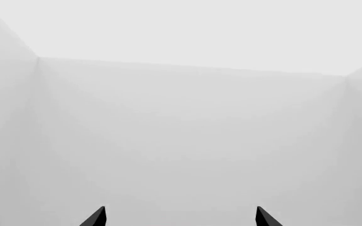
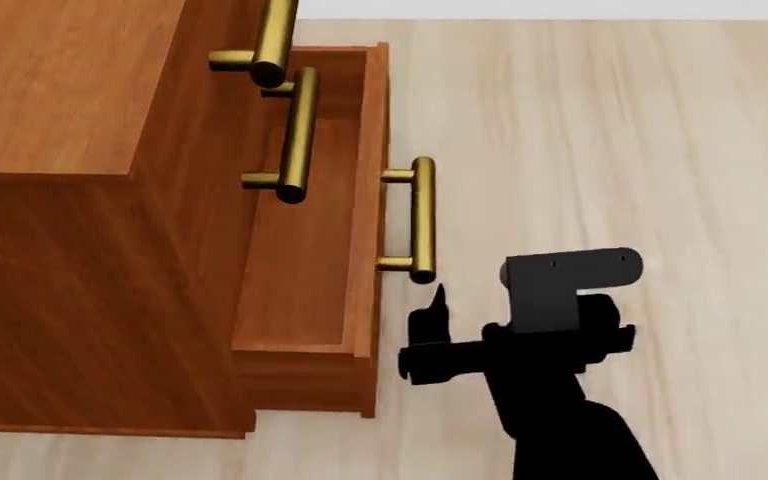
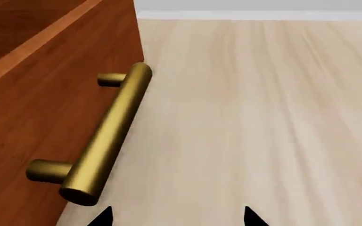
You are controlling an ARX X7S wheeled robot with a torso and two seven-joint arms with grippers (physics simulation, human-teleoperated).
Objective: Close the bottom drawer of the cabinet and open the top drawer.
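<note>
The reddish-brown cabinet (image 2: 64, 100) fills the left of the head view. Its bottom drawer (image 2: 307, 270) stands pulled far out, brass bar handle (image 2: 422, 220) facing the floor side. The top drawer sits flush in the cabinet, and only its brass handle (image 2: 275, 40) shows. My right gripper (image 2: 491, 305) is open, just short of the near end of the bottom drawer's handle and touching nothing. In the right wrist view that handle (image 3: 105, 141) and the drawer front (image 3: 30, 117) lie beside the open right gripper (image 3: 177, 217). My left gripper (image 1: 181, 217) is open and empty, facing blank white walls.
The middle drawer's brass handle (image 2: 297, 135) sticks out between the other two handles, its drawer shut. Pale wood floor (image 2: 624, 130) spreads to the right of the cabinet. A white wall edge (image 3: 256, 15) runs along the far side of the floor.
</note>
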